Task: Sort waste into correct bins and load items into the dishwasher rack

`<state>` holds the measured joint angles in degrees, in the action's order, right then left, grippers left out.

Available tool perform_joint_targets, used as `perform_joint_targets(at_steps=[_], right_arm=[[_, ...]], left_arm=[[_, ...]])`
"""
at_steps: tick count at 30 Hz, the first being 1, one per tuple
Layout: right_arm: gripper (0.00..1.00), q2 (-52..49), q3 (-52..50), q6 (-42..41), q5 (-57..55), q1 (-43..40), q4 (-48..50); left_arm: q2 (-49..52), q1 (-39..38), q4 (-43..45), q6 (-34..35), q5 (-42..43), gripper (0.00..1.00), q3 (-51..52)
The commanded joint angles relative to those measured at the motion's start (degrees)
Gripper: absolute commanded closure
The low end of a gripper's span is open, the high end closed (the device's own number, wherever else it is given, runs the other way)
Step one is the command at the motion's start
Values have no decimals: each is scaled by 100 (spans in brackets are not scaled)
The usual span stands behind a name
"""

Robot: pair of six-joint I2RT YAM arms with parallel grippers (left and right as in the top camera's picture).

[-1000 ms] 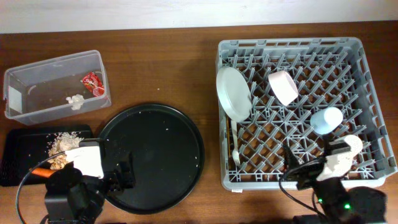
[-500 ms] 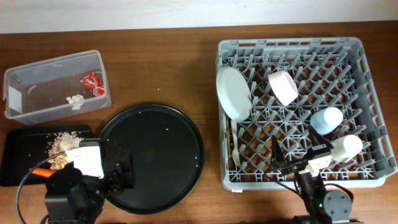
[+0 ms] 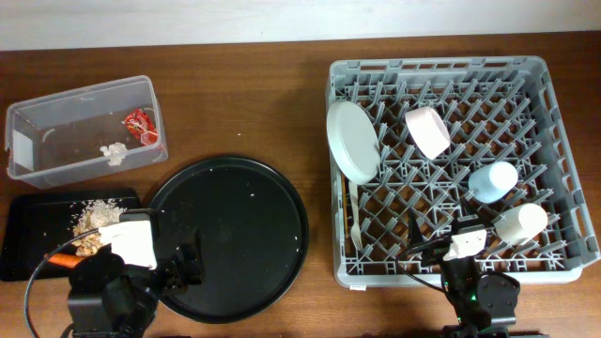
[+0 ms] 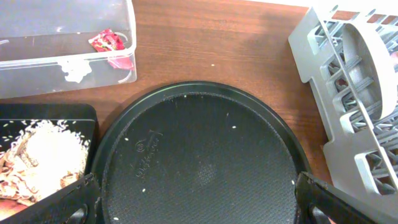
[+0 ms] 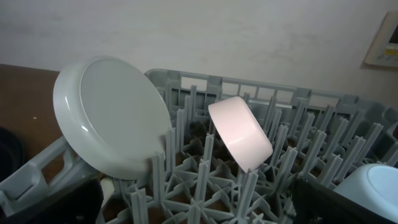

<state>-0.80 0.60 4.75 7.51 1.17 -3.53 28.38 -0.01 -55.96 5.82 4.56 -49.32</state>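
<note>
The grey dishwasher rack (image 3: 554,70) holds the upright plate (image 3: 352,141), pink bowl (image 3: 427,131), light-blue cup (image 3: 493,180), cream cup (image 3: 521,223) and white fork (image 3: 355,221). My right gripper (image 3: 439,252) is open and empty over the rack's front edge; its wrist view shows the plate (image 5: 112,118), bowl (image 5: 239,130) and blue cup (image 5: 373,186). The clear tub (image 3: 38,122) holds the red wrapper (image 3: 139,122) and tissue (image 3: 115,152). The black rectangular tray (image 3: 33,221) holds rice scraps (image 3: 94,214) and the carrot (image 3: 64,260). My left gripper (image 4: 199,202) is open and empty above the round tray.
The large round black tray (image 3: 230,235) lies between the bins and the rack, with a few rice grains on it. Bare brown table lies behind it. The rack's front left corner (image 4: 311,43) stands close to the round tray's right rim.
My right gripper has let go of the cream cup, which now lies in the rack's front right part, and has drawn back to the left front edge. The left arm has not moved.
</note>
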Motion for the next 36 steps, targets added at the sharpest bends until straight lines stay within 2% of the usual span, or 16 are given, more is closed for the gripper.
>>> perform_joint_targets(at_steps=[1,25,32,36], right_arm=[[1,61,-28,39,-50,37,-37],[1,59,-28,39,-48,28,-37],[1,59,-28,39,-50,28,-37],[1,59,-28,39,-50,28,-37]], left_arm=[[-28,20,15,57,59,1,11],[-31,17,13,57,59,1,11],[-474,17,-125,52,-160,1,201],[-1209,17,133,57,-240,1,1064]])
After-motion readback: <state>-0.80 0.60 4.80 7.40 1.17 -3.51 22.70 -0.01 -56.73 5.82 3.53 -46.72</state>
